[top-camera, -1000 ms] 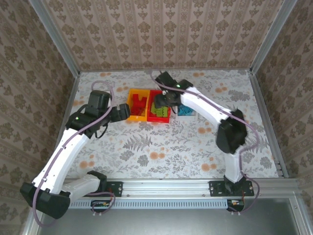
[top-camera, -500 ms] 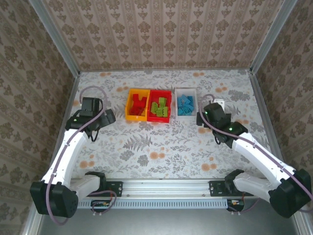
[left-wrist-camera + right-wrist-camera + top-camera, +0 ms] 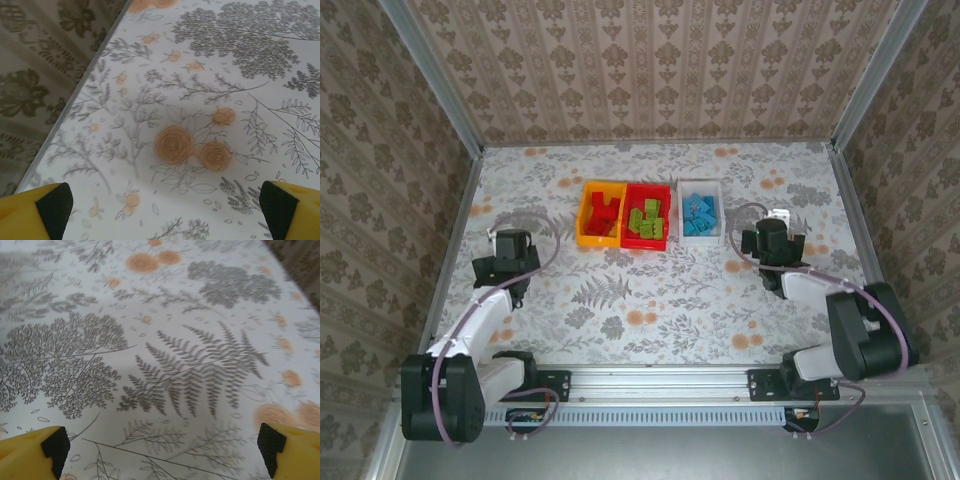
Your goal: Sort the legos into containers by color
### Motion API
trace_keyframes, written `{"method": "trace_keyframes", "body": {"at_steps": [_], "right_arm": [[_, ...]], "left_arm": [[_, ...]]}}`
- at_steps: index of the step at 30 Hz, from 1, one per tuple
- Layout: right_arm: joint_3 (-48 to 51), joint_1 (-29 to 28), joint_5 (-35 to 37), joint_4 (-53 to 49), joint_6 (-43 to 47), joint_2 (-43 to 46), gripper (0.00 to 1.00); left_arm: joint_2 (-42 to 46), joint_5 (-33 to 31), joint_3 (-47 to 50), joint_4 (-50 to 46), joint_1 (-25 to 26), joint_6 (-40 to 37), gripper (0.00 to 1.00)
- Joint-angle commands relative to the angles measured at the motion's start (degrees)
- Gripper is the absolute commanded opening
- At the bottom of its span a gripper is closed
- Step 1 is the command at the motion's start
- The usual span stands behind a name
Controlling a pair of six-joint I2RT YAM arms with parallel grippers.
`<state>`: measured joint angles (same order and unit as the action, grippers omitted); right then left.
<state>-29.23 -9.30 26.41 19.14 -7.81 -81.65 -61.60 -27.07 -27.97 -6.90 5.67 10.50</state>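
Sorting so far: it looks finished. Each color has its own bin, and I can spot no loose brick on the flowery table [image 3: 650, 300].
Left bin: the orange-yellow bin [image 3: 581, 222] holds the red legos [image 3: 603, 213].
Middle bin: the red bin [image 3: 647, 186] holds the green legos [image 3: 647, 222]. It stands right beside the orange-yellow bin.
Right bin: the white bin [image 3: 700, 183] holds the blue legos [image 3: 700, 215]. It stands just beside the red bin, with a thin gap between them.
Where the bins are: all three stand in a row at the far middle of the table.
Left arm: the left gripper [image 3: 167, 207] is wide open and holds nothing. Bare table lies under it. It is low over the left side of the table, well apart from the bins.
Right arm: the right gripper [image 3: 164, 447] is wide open too, with nothing in it. It is on the right side, near the white bin but not touching it.
Mix-ups: I see no wrong color in any bin, though the bricks look tiny from above.
What is left: I think nothing more needs moving. A small brick could hide under an arm, so I cannot be fully sure.
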Motion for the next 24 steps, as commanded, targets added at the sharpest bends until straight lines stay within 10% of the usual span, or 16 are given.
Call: {"method": "trace_keyframes", "body": {"at_steps": [1, 16, 24], "right_arm": [[-6.4, 1.5, -4.9, 3.3, 3.0, -3.8, 1.0], [12.8, 8.2, -13.0, 44.5, 2.7, -6.8, 1.0], [7.9, 7.5, -11.8, 33.7, 3.0, -6.1, 1.0]], "left_arm": [[-4.3, 6.3, 2.5, 18.3, -2.0, -5.7, 1.0], [-24.6, 19.2, -1.9, 42.5, -3.3, -12.5, 1.0], [-26.0, 19.5, 5.3, 56.0, -4.1, -11.3, 1.0]]}}
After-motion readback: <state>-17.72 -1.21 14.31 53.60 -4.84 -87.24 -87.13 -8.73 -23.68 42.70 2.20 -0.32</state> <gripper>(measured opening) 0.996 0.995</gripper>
